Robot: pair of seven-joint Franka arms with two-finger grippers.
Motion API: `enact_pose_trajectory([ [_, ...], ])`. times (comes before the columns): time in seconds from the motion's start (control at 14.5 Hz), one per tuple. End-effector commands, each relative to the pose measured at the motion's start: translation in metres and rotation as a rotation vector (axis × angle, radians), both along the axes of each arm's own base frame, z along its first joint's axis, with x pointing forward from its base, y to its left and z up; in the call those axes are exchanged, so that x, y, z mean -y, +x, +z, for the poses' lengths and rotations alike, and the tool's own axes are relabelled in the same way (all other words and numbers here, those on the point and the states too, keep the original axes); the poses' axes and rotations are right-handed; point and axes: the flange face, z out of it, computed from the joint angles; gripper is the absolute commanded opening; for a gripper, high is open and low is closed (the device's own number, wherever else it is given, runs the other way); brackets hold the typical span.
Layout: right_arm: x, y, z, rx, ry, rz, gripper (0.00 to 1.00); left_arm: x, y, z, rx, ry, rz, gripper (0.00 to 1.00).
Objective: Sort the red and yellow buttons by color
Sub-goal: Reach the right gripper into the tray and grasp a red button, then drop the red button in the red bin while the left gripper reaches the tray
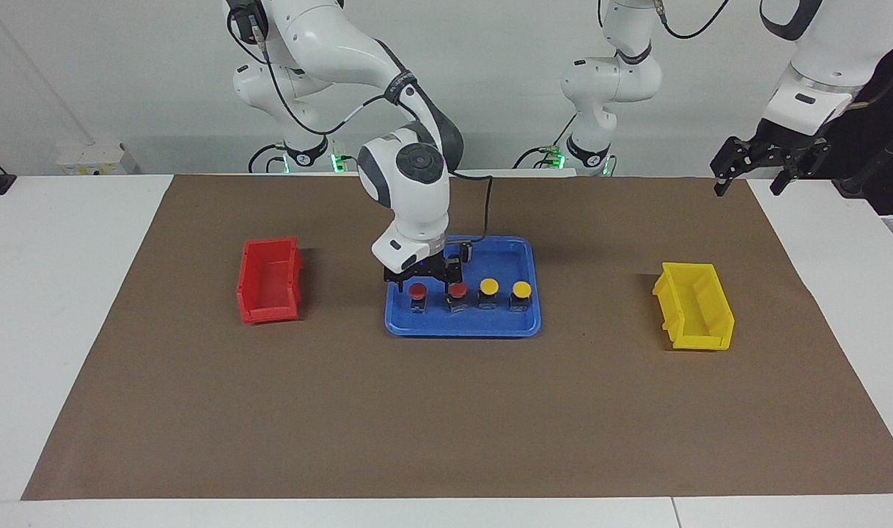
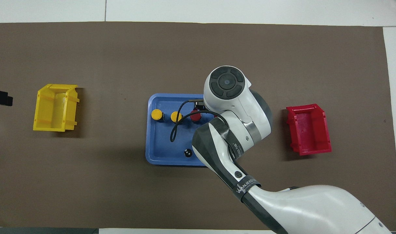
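Red button [image 1: 417,291] at the tray's [image 1: 523,326] end: your right gripper [image 1: 417,279] is coming down above it, fingers spread, not yet pinching. Left gripper [image 1: 762,166] waits spread over the table corner.

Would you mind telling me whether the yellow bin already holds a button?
No, the yellow bin is empty, and both yellow buttons stand in the blue tray.

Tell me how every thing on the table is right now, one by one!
red buttons: both upright in the tray, not picked up.
yellow buttons: both upright in the tray, untouched.
blue tray: flat on the mat, all four buttons in it.
red bin: empty.
yellow bin: empty.
right gripper: open, low over the red buttons.
left gripper: open, waiting by the table's edge.
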Motion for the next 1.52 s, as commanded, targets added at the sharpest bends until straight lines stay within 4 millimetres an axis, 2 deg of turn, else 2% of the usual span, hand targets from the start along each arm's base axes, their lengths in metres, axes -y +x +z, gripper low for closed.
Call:
enact_pose_trajectory([
  [0.0, 0.009, -0.014, -0.009, 0.005, 0.000, -0.014, 0.91, -0.002, -0.009, -0.004, -0.014, -0.053, 0.027, 1.00],
  [0.28, 0.013, -0.021, -0.016, -0.004, -0.006, -0.013, 0.76, 0.000, -0.011, -0.004, -0.016, -0.093, 0.035, 1.00],
  [0.35, 0.015, -0.024, -0.020, -0.009, -0.009, -0.011, 0.68, 0.000, -0.011, -0.005, -0.020, -0.089, 0.033, 1.00],
  [0.55, 0.017, -0.020, -0.015, -0.014, -0.011, -0.015, 0.30, 0.001, -0.010, -0.004, -0.012, -0.082, 0.029, 1.00],
  [0.62, 0.019, -0.015, -0.007, -0.011, -0.010, -0.021, 0.24, 0.003, -0.010, -0.004, -0.011, -0.082, 0.030, 1.00],
  [0.76, 0.024, -0.002, 0.027, -0.016, -0.017, -0.032, 0.24, 0.005, -0.010, -0.004, -0.011, -0.076, 0.036, 1.00],
  [0.83, 0.046, 0.005, 0.055, -0.009, -0.018, -0.048, 0.24, 0.005, -0.009, -0.003, -0.008, -0.050, 0.030, 1.00],
  [0.9, 0.073, 0.006, 0.075, -0.007, -0.014, -0.036, 0.24, 0.004, -0.009, -0.003, -0.007, -0.025, 0.037, 1.00],
  [1.04, 0.139, -0.011, 0.105, -0.009, -0.020, 0.038, 0.24, 0.006, -0.009, -0.004, -0.012, -0.015, 0.038, 1.00],
  [1.11, 0.169, -0.020, 0.113, -0.011, -0.025, 0.055, 0.24, 0.006, -0.008, -0.004, -0.005, -0.016, 0.044, 1.00],
  [1.18, 0.198, -0.031, 0.112, -0.020, -0.031, 0.081, 0.24, 0.013, -0.006, -0.005, 0.010, -0.021, 0.074, 1.00],
  [1.24, 0.231, -0.038, 0.107, -0.039, -0.012, 0.101, 0.24, 0.037, 0.001, -0.011, 0.035, -0.028, 0.094, 1.00],
  [1.38, 0.300, -0.045, 0.091, -0.056, 0.062, 0.125, 0.24, 0.108, 0.010, -0.044, 0.045, -0.044, 0.139, 1.00],
  [1.45, 0.320, -0.050, 0.084, -0.044, 0.065, 0.135, 0.24, 0.133, 0.014, -0.067, 0.030, -0.044, 0.146, 1.00],
])
